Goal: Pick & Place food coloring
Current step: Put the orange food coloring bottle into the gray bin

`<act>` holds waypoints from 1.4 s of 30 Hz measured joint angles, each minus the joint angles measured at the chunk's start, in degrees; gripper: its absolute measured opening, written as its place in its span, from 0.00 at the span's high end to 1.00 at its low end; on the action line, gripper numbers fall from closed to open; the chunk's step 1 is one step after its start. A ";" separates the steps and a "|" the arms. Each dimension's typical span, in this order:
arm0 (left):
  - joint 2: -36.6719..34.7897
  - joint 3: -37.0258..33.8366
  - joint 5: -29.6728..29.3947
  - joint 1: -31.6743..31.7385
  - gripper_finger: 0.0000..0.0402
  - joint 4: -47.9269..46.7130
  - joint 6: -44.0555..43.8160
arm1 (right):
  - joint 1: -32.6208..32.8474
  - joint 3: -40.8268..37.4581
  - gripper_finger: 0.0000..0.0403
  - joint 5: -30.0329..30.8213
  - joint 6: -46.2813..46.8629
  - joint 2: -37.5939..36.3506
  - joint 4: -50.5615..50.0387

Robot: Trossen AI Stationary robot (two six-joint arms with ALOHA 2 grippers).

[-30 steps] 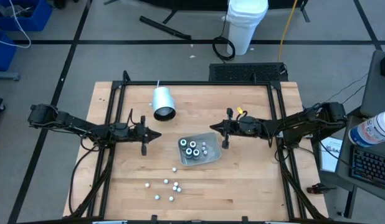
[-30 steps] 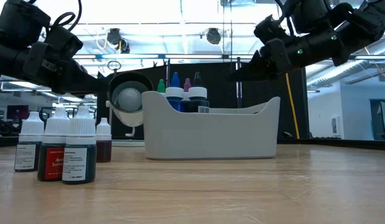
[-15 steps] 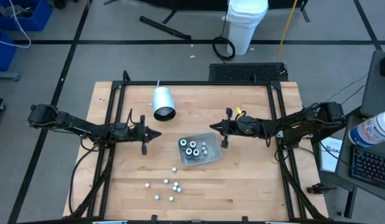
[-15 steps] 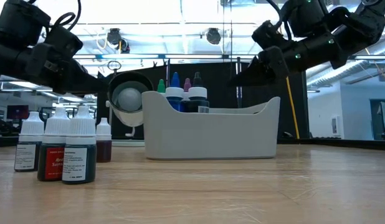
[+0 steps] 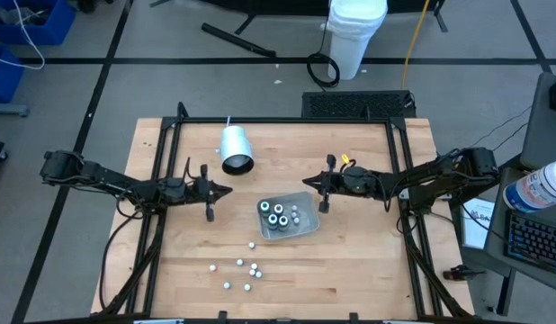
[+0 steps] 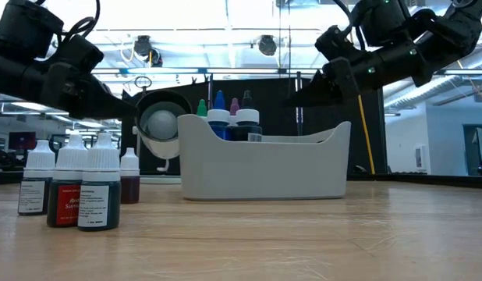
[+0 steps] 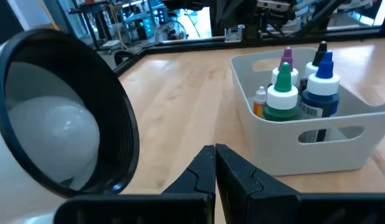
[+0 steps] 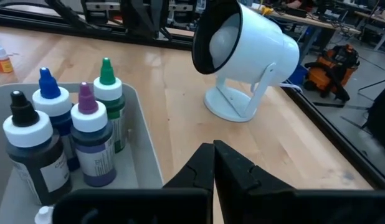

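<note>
Food coloring bottles [image 8: 86, 134] are showing as small round dropper bottles, dark liquid inside, white collars, cone tips in green, blue, purple and black. Several are standing upright in the tray [image 5: 299, 227], a smooth whitish plastic bin with rounded corners and a handle slot. More bottles [image 6: 81, 187], white-capped with printed labels, are standing in a loose group on the wooden counter [image 5: 350, 261] nearer the front edge, apart from the tray.

A white lamp [image 5: 235, 148] with a black-rimmed round mouth is sitting beyond the tray.

Left claw [image 5: 226, 192] is hovering above the counter beside the tray, fingers pressed together, gripping nothing. Right claw [image 5: 307, 184] is hanging near the tray's far corner, likewise closed and empty.
</note>
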 joint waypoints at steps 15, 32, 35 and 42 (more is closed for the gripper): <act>0.01 0.01 -0.48 0.00 0.95 0.57 -0.26 | 0.00 -0.02 1.00 0.03 0.89 0.00 -0.07; 0.01 -0.01 -0.46 -0.02 0.95 -0.07 0.27 | -0.07 -0.02 1.00 -0.10 1.31 -0.02 -0.07; -0.01 0.00 -0.46 0.00 0.95 -0.05 0.27 | -0.07 -0.04 1.00 -0.10 1.31 -0.02 -0.07; 0.01 -0.01 -0.47 0.00 0.95 -0.04 0.25 | -0.07 -0.04 1.00 -0.12 1.34 -0.02 -0.07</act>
